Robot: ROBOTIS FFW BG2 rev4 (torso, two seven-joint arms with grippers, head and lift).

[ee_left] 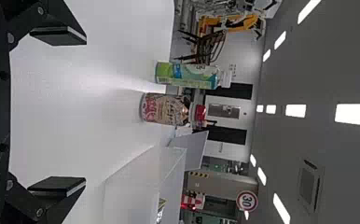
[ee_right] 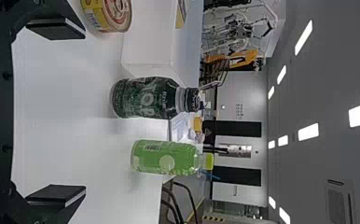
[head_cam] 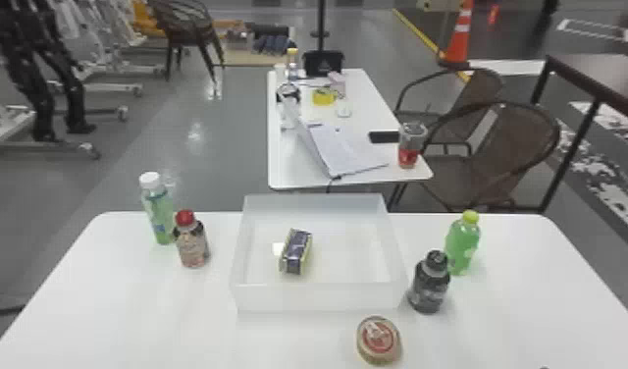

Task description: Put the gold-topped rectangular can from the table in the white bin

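From where I stand, the job looks as good as done: the can [head_cam: 296, 251], a boxy thing with yellowish edges, lies inside the bin [head_cam: 318, 298], left of its middle and well apart from the near wall. I can't swear to a gold top at that angle, but it's the one rectangular piece I can make out, so I take it for the right one. The tin [head_cam: 378, 340] on the desk [head_cam: 131, 319], just in front of the bin's near right corner, is rounded, and I'd leave it be. The left pincer [ee_left: 85, 112] is spread wide with nothing between its fingers, and the right pincer [ee_right: 85, 112] is just as open and unladen. So the step in hand seems to be the finish, after the release. The next move, to my mind, calls for no new grasp, only keeping both arms clear of the bin and the dark bottle [head_cam: 428, 284] beside it.
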